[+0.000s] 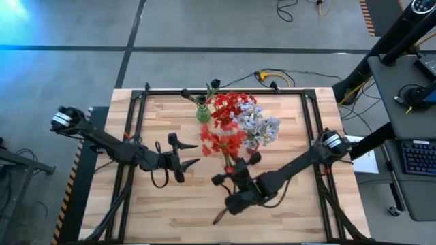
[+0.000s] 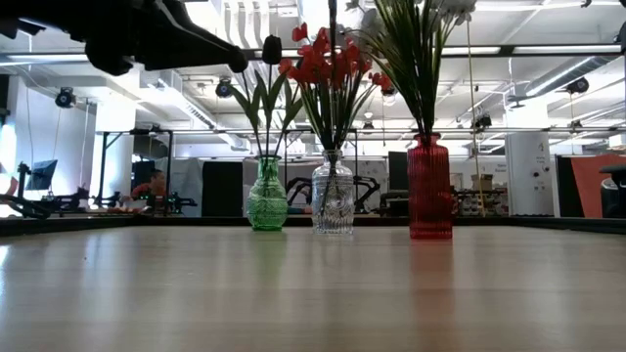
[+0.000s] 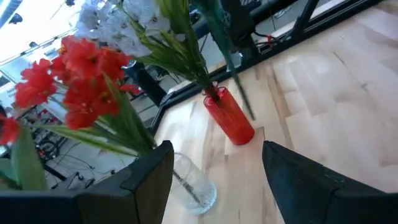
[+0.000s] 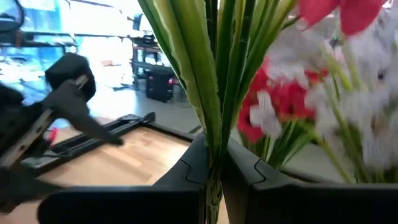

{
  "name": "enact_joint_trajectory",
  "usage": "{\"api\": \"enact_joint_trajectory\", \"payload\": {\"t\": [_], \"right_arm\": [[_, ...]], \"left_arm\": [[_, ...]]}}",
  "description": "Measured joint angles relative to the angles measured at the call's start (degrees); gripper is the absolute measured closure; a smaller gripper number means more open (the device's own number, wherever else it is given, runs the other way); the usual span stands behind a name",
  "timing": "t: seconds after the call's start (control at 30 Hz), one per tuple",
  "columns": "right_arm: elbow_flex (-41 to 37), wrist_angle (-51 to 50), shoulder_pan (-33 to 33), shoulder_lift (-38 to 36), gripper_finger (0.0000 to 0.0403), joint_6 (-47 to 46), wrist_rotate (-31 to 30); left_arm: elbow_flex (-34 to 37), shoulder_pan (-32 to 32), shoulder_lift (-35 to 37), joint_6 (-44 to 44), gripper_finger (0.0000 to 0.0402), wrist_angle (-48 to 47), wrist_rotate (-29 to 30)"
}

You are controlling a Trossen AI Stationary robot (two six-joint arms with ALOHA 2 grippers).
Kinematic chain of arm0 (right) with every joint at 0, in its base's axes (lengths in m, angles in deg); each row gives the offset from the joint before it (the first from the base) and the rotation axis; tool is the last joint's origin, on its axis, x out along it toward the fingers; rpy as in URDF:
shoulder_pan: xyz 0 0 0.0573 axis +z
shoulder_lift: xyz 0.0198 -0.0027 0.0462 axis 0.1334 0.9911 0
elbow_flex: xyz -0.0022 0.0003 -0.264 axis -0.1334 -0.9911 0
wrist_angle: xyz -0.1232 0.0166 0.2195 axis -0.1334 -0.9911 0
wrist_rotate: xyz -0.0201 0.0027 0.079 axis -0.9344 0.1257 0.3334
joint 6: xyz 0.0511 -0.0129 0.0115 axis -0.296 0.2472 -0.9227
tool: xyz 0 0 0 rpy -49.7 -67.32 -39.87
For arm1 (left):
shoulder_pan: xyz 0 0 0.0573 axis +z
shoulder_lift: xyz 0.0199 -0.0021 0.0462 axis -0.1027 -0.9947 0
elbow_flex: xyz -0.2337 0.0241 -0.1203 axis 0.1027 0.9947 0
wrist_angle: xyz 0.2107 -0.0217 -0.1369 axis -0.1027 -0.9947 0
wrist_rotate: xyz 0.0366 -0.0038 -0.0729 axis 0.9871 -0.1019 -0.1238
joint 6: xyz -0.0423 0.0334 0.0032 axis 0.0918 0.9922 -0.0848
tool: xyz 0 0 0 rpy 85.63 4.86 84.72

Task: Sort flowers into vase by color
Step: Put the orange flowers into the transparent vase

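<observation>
Three vases stand in a row at the table's far side. A green vase (image 2: 266,198) holds dark buds, a clear vase (image 2: 333,200) holds red flowers (image 2: 328,61), and a red vase (image 2: 430,188) holds pale blue-white flowers (image 1: 262,126). My right gripper (image 1: 233,173) is shut on a red flower spray (image 1: 219,141), just near of the vases. My left gripper (image 1: 184,152) stands open to the left of them, with nothing between its fingers (image 3: 149,180). My right gripper pinches the red spray's green stem and leaves (image 4: 212,163) between its two fingers, below the blossoms. The fingers come level and lie across the stem. The spray is lifted clear of the table, with its blossoms toward the vases and its stem end (image 1: 219,216) toward the near edge.
A black frame (image 1: 225,92) runs round the wooden table top. Bare wood lies between the vases and the near edge (image 2: 313,293). Beyond the table, a room with desks and screens shows in the low view, and a person sits at the far left (image 2: 155,186).
</observation>
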Motion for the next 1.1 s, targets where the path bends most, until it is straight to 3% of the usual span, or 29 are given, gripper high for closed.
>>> {"api": "enact_joint_trajectory", "payload": {"t": [0.37, 0.47, 0.57, 0.7, 0.8, 0.93, 1.1], "right_arm": [[3.5, 0.6, -5.7, 0.1, 0.0387, 3.7, -0.3], [6.4, 2.2, -7.1, 0.2, 0.0387, 5.9, 7.9], [10.8, 5.6, -8.1, 0.2, 0.0387, 14.6, 17.1], [14.2, 15.9, -7.6, 0.4, 0.0387, 35.8, 21.3], [14.2, 27.1, -7.0, 0.4, 0.0387, 48.8, 24.1], [12.0, 36.5, -6.9, 0.3, 0.0387, 55.0, 31.9], [5.6, 44.8, -6.7, 1.6, 0.0387, 58.1, 32.0]], "left_arm": [[0.0, 0.8, 11.3, -0.2, 0.0174, -16.6, 7.6], [0.0, 1.3, 13.2, -0.5, 0.0174, -20.3, 9.2], [0.0, 1.5, 14.0, -0.6, 0.0174, -21.1, 9.2], [0.0, 1.5, 14.6, -0.7, 0.0175, -21.4, 6.0], [0.0, 1.4, 15.3, -1.1, 0.0175, -22.1, -0.5], [0.0, 1.4, 16.1, -1.3, 0.0175, -22.5, -8.0], [0.0, 1.4, 17.0, -1.3, 0.0175, -23.9, -8.9]]}}
